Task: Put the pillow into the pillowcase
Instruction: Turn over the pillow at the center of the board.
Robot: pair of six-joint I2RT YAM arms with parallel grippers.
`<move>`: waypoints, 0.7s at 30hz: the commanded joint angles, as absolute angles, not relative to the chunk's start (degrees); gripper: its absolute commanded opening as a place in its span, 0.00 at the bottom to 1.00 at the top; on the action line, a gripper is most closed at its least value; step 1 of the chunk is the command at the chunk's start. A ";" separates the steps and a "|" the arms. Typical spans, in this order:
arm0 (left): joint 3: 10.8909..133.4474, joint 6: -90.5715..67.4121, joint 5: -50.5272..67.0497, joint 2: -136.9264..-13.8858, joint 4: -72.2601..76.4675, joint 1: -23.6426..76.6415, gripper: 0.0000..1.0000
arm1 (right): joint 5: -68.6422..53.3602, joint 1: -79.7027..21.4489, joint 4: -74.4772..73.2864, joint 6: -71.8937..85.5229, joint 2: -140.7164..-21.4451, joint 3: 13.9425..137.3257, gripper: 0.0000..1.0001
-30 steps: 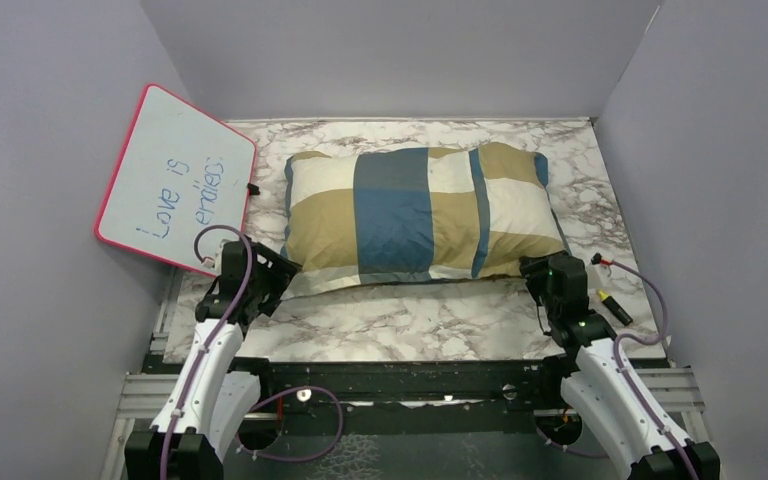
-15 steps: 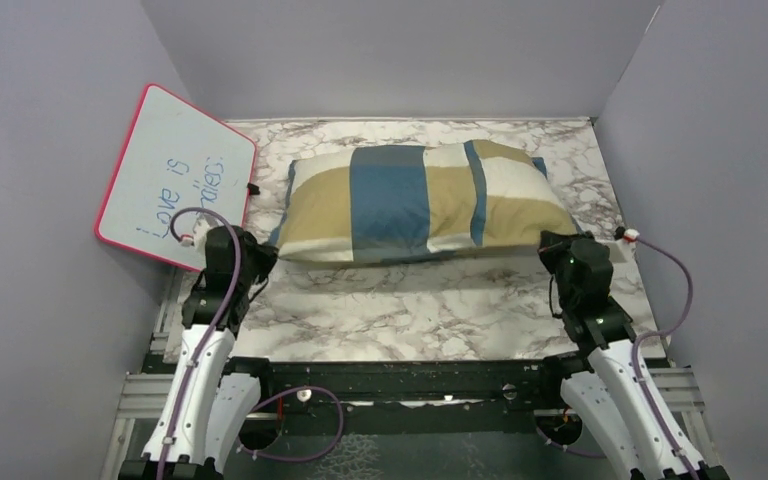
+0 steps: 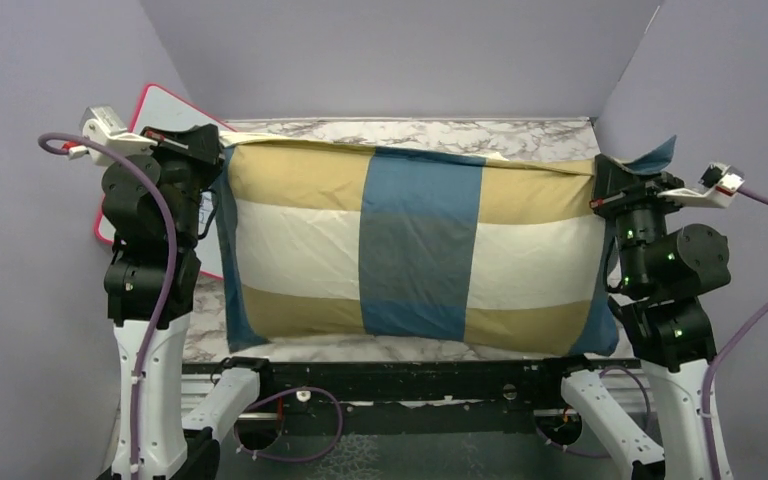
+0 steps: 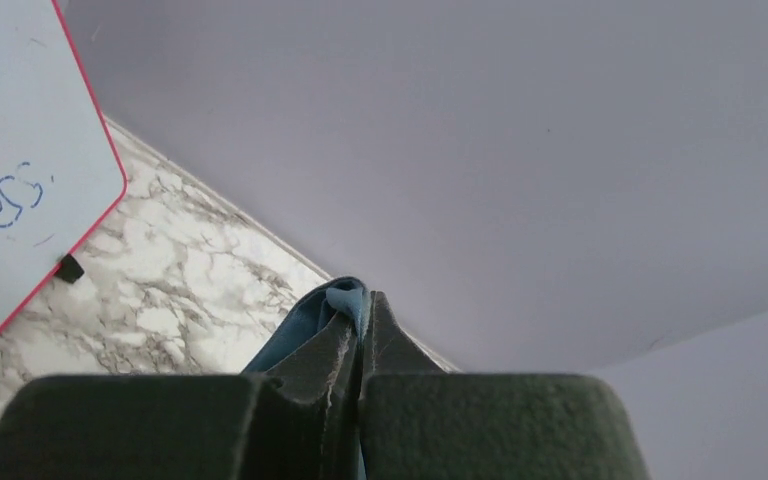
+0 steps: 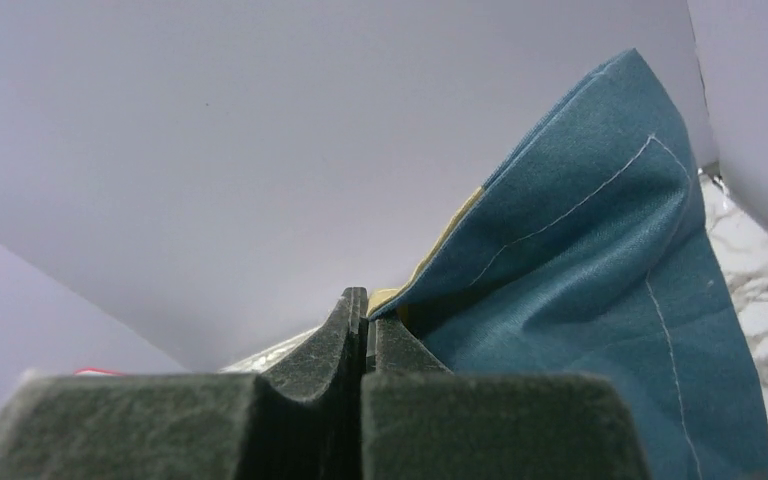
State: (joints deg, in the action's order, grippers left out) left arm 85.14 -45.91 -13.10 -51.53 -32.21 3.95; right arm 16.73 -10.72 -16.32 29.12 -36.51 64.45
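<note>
**Q:** What did your pincers have hold of when the shutter fell?

**A:** My left pincer [image 4: 363,305] was squeezed tight on the upper left corner of the large, limp fabric pillowcase [image 3: 410,250] with its blue, tan and cream checked blocks. A fold of blue cloth stuck up between its dark fingers [image 4: 328,352]. My right pincer [image 5: 364,300] was closed just as tightly on the upper right corner, with hemmed blue cloth fanning out beside it.

**Q:** And where was the case?

**A:** It was stretched between my two raised arms above the white-and-grey marbled tabletop [image 3: 410,130]. It hung broadside like a banner, a blue band running down its middle. It looked plump, but the pillow itself was hidden from every camera.

**Q:** Anything behind you?

**A:** The pink-rimmed whiteboard [image 4: 20,170] with blue handwriting stood by the left grey wall, partly behind my left arm.
</note>
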 commanded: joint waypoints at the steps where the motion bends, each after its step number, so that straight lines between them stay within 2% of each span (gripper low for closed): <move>1: 84.34 -42.58 -22.03 -57.76 -26.78 2.81 0.00 | 19.76 -9.91 -8.67 19.32 -41.78 63.45 0.00; 4: 75.33 -43.44 -21.31 -59.65 -20.53 2.75 0.00 | 17.72 -9.92 -7.06 18.34 -48.15 59.79 0.00; 7: 65.65 -44.12 -21.28 -62.95 -13.43 2.80 0.00 | 16.50 -9.90 1.51 16.96 -54.33 53.57 0.00; 10: 60.82 -44.68 -21.08 -69.81 -8.35 2.81 0.00 | 17.31 -9.83 6.68 16.46 -63.45 52.28 0.00; 15: 61.81 -43.56 -21.51 -81.27 -4.04 2.79 0.00 | 14.53 -9.77 8.11 16.76 -79.72 58.28 0.00; 21: 72.82 -39.63 -20.63 -91.35 -3.24 2.81 0.00 | 19.11 -9.77 9.56 13.41 -88.91 68.21 0.00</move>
State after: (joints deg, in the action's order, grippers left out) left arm 63.79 -43.24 -18.13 -87.09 -7.77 3.36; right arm 15.25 -10.15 3.49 16.88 -86.21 60.40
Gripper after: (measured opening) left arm 0.003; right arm 0.012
